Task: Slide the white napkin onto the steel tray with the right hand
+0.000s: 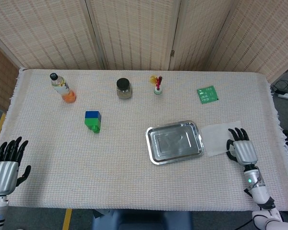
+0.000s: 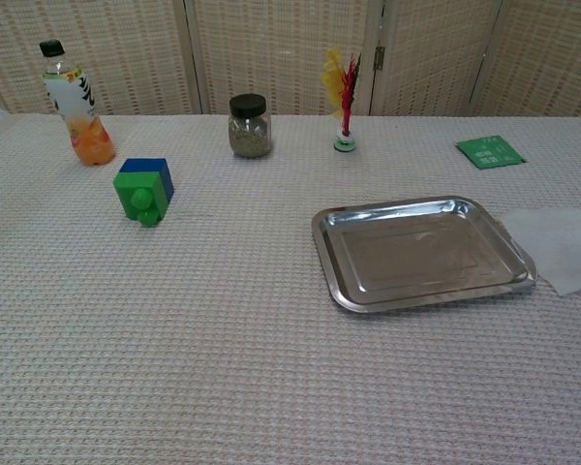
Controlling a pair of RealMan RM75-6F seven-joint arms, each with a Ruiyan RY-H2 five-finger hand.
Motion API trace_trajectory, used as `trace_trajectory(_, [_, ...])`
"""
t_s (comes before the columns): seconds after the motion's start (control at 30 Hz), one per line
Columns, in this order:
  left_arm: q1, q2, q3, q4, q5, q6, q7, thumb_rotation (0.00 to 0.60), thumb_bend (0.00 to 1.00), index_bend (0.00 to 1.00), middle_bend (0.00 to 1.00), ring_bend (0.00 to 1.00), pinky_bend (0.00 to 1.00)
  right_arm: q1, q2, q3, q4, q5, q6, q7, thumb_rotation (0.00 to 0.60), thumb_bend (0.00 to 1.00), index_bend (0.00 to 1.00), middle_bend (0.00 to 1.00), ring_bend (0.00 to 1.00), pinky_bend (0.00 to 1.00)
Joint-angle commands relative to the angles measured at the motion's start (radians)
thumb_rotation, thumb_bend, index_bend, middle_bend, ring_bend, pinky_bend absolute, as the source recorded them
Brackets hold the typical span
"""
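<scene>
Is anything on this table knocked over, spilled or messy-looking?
Nothing stands out. The orange drink bottle and dark-lidded glass jar stand upright, nothing has spilled, and the white napkin lies flat beside the steel tray, with the right hand resting on its edge.

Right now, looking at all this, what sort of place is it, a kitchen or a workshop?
Neither, most likely: it looks like a staged test room. A table under a woven cloth holds unrelated things spaced apart: a juice bottle, a toy block, a steel tray. Folding screens close off the back.
</scene>
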Motion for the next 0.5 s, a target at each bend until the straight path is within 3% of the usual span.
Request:
trace_trajectory(0.03, [0.000, -0.001, 0.000, 0.001, 0.003, 0.003, 0.001, 0.600, 0.44, 0.00, 0.00, 0.00, 0.00, 0.001, -0.004, 0.003, 0.005, 0.001, 0.010, 0.009, 0.600, 0.49, 0.66, 0.17, 0.07, 0.00])
trace_trajectory(0.2, [0.001, 0.000, 0.002, 0.001, 0.008, 0.006, -0.001, 0.600, 0.44, 0.00, 0.00, 0.00, 0.00, 0.003, -0.007, 0.024, 0.002, 0.013, 0.062, 0.041, 0.600, 0.49, 0.70, 0.21, 0.09, 0.00])
trace_trajectory(0.5, [0.004, 0.004, 0.008, -0.005, 0.024, 0.015, -0.011, 0.600, 0.44, 0.00, 0.00, 0.00, 0.00, 0.015, 0.003, 0.108, -0.050, 0.075, 0.158, 0.088, 0.600, 0.53, 0.77, 0.26, 0.11, 0.00])
